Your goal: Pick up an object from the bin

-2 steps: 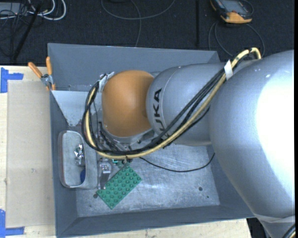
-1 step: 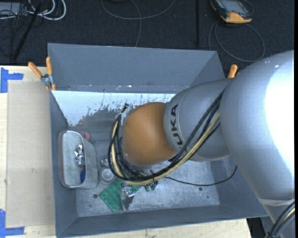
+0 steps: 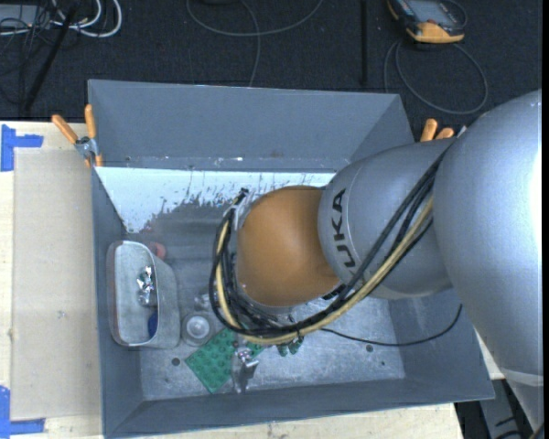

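Note:
My gripper (image 3: pixel 247 363) reaches down near the bin's front wall, mostly hidden under the arm's orange cover. Its metal tip sits on or just above the right part of a flat green studded plate (image 3: pixel 212 360) lying on the bin floor at the front, left of middle. Whether anything is held is hidden. A small round clear cap (image 3: pixel 198 326) lies just left of the gripper, behind the green plate.
A clear oblong plastic tub (image 3: pixel 139 293) with small metal bits and something blue inside lies along the bin's left wall. The arm and its cables cover the middle and right of the bin. The front wall is close to the gripper.

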Robot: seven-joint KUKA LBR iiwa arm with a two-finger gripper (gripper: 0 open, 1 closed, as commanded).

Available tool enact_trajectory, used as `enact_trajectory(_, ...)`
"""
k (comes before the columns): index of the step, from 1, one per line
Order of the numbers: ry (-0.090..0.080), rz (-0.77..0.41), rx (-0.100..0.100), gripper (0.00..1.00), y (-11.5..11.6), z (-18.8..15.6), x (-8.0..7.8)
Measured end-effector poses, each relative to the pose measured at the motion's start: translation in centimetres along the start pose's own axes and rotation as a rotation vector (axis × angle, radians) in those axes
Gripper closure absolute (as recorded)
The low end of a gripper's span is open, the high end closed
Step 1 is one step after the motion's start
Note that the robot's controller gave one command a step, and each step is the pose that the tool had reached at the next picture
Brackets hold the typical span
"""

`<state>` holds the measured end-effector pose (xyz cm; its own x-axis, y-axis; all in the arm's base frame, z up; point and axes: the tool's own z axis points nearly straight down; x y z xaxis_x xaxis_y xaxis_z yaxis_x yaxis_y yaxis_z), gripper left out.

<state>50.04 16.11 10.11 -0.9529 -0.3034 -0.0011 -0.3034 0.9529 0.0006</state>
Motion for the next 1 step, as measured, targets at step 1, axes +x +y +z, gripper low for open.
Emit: enact_trajectory(1,0.001,-0.041,0.000,0.00,-1.23,0.18,-0.62)
